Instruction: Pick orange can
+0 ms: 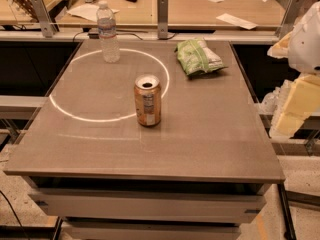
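The orange can (147,100) stands upright near the middle of the grey table (200,144). It has a silver top with an open mouth and a pale label panel facing me. It sits on the right edge of a bright ring of light on the tabletop. My gripper (295,106) is a pale yellow and white shape at the right edge of the view. It is off the table's right side, well to the right of the can and apart from it. It holds nothing that I can see.
A clear plastic water bottle (108,32) stands at the back left of the table. A green and white snack bag (198,57) lies at the back right. Behind the table runs a wooden desk (185,11) with papers and metal posts.
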{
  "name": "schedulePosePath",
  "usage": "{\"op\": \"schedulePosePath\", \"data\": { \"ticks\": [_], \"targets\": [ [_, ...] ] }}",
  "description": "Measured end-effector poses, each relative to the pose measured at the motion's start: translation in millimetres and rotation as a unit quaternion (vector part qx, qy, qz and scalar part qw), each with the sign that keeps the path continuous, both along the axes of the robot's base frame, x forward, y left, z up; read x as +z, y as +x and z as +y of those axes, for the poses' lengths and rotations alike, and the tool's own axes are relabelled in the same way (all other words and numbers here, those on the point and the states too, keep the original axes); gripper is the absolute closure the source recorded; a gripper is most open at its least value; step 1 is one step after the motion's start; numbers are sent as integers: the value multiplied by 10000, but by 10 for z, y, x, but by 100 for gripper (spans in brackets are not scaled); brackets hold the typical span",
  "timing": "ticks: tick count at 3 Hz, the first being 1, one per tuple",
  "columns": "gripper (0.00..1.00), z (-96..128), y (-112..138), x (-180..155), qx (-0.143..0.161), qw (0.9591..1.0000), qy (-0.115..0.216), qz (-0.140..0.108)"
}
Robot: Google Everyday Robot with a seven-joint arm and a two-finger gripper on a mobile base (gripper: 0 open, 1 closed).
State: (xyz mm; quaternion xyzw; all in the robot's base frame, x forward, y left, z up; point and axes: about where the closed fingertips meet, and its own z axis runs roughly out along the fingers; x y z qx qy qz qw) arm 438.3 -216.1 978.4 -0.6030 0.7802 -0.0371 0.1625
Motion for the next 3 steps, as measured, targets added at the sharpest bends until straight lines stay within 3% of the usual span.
{"op": "schedulePosePath", "data": {
  "ticks": [1,2,3],
  "targets": [
    [0,0,0,0,0,10000,0,0],
    [0,3,-4,8,8,9995,303,-27],
    [0,-131,44,-120,4,9944,1050,-148]
  ]
}}
